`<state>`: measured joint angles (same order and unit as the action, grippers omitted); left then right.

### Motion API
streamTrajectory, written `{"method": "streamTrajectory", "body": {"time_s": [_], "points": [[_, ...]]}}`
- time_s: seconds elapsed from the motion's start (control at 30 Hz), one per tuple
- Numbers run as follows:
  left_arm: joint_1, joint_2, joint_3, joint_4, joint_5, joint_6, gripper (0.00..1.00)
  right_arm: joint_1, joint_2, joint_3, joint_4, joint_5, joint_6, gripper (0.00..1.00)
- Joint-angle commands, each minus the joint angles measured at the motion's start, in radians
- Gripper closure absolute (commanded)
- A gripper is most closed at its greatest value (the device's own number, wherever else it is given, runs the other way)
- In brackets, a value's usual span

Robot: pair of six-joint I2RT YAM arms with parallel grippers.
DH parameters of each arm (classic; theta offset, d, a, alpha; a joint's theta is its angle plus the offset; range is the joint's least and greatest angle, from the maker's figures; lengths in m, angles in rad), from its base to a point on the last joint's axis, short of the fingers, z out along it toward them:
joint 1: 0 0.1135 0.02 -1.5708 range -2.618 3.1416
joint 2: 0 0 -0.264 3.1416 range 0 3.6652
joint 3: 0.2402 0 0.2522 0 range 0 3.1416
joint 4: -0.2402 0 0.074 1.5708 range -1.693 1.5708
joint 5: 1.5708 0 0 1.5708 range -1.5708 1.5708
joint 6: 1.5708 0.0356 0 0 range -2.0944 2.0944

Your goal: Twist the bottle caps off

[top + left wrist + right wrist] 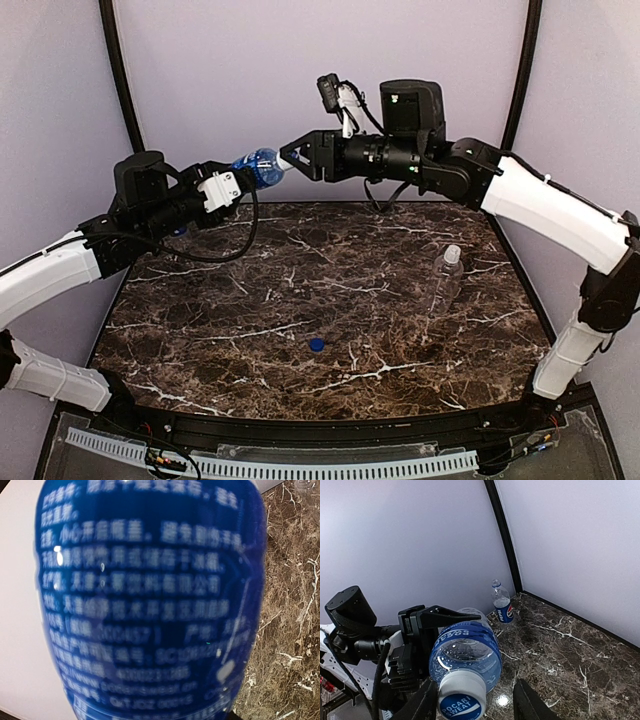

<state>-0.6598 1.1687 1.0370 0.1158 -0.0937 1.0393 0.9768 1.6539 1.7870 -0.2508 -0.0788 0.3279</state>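
Note:
My left gripper [243, 175] is shut on a blue-labelled bottle [262, 163] and holds it lying sideways in the air at the back of the table. In the left wrist view its blue label [145, 605] fills the picture and hides the fingers. The bottle's white cap [462, 702], blue on top, points at my right gripper [476, 681]. That gripper is open, one finger [422, 705] beside the cap, the other [530, 705] well clear of it. A loose blue cap [316, 345] lies on the table near the front.
A plain clear bottle [447, 275] with a white cap stands on the marble table [330, 290] at the right. A small blue-labelled bottle [503, 602] stands near the corner post. White walls close the table in on three sides.

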Motion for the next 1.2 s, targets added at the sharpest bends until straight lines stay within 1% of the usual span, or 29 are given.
{"method": "streamTrajectory", "body": {"time_s": [0.0,0.07,0.1,0.13,0.17,0.4,0.43,0.47,0.53,0.57,0.6,0.63,0.67,0.7,0.73,0.77,0.8,0.83,0.87,0.93,0.97,1.07,1.17], "points": [[-0.007,-0.005,-0.012,0.025,-0.004,0.005,0.52,-0.012,0.028,0.033,-0.008,-0.029,0.013,0.48],[-0.007,-0.003,-0.01,0.025,-0.003,0.008,0.52,-0.013,0.034,0.035,-0.01,-0.037,0.014,0.47],[-0.007,-0.003,-0.008,0.025,-0.003,0.008,0.52,-0.013,0.036,0.038,-0.012,-0.039,0.015,0.48],[-0.006,-0.003,-0.008,0.025,-0.001,0.008,0.52,-0.013,0.039,0.038,-0.014,-0.04,0.014,0.51],[-0.006,-0.003,-0.008,0.025,-0.001,0.007,0.52,-0.013,0.04,0.038,-0.016,-0.042,0.015,0.55],[-0.009,-0.006,-0.012,0.016,0.007,-0.001,0.52,-0.018,0.034,0.031,-0.012,-0.065,-0.01,0.98],[-0.008,-0.008,-0.011,0.005,0.016,-0.006,0.53,-0.019,0.033,0.031,-0.01,-0.086,-0.03,1.0],[-0.008,-0.009,-0.008,-0.003,0.026,-0.02,0.54,-0.018,0.034,0.03,-0.006,-0.132,-0.065,1.0],[-0.009,-0.014,0.009,-0.064,0.073,-0.051,0.57,-0.017,0.037,0.034,-0.007,-0.287,-0.173,1.0],[-0.008,-0.017,0.019,-0.139,0.152,-0.066,0.57,-0.015,0.037,0.031,-0.015,-0.377,-0.239,1.0],[-0.008,-0.02,0.04,-0.186,0.193,-0.088,0.58,-0.008,0.036,0.022,-0.035,-0.447,-0.325,1.0],[-0.009,-0.024,0.049,-0.275,0.281,-0.1,0.59,0.003,0.031,0.011,-0.059,-0.506,-0.42,1.0],[-0.009,-0.027,0.067,-0.316,0.326,-0.124,0.59,0.016,0.025,-0.003,-0.093,-0.542,-0.511,1.0],[-0.009,-0.031,0.075,-0.395,0.42,-0.13,0.59,0.028,0.02,-0.017,-0.124,-0.568,-0.604,1.0],[-0.009,-0.033,0.09,-0.432,0.462,-0.141,0.6,0.036,0.015,-0.031,-0.161,-0.584,-0.68,1.0],[-0.009,-0.036,0.097,-0.501,0.549,-0.145,0.6,0.047,0.013,-0.037,-0.2,-0.598,-0.757,1.0],[-0.008,-0.037,0.11,-0.555,0.623,-0.156,0.6,0.057,0.019,-0.03,-0.25,-0.6,-0.833,1.0],[-0.009,-0.036,0.116,-0.579,0.655,-0.171,0.6,0.066,0.026,-0.019,-0.307,-0.6,-0.909,1.0],[-0.009,-0.035,0.128,-0.626,0.714,-0.179,0.6,0.081,0.034,-0.007,-0.358,-0.589,-0.984,1.0],[-0.009,-0.028,0.14,-0.693,0.788,-0.177,0.62,0.112,0.042,0.004,-0.431,-0.53,-1.125,1.0],[-0.013,-0.025,0.141,-0.71,0.802,-0.166,0.62,0.128,0.041,-0.001,-0.453,-0.494,-1.218,1.0],[-0.022,-0.023,0.138,-0.748,0.817,-0.16,0.63,0.182,0.014,-0.048,-0.461,-0.339,-1.412,1.0],[-0.025,-0.022,0.133,-0.757,0.828,-0.158,0.63,0.219,-0.006,-0.088,-0.459,-0.205,-1.571,1.0]]}}
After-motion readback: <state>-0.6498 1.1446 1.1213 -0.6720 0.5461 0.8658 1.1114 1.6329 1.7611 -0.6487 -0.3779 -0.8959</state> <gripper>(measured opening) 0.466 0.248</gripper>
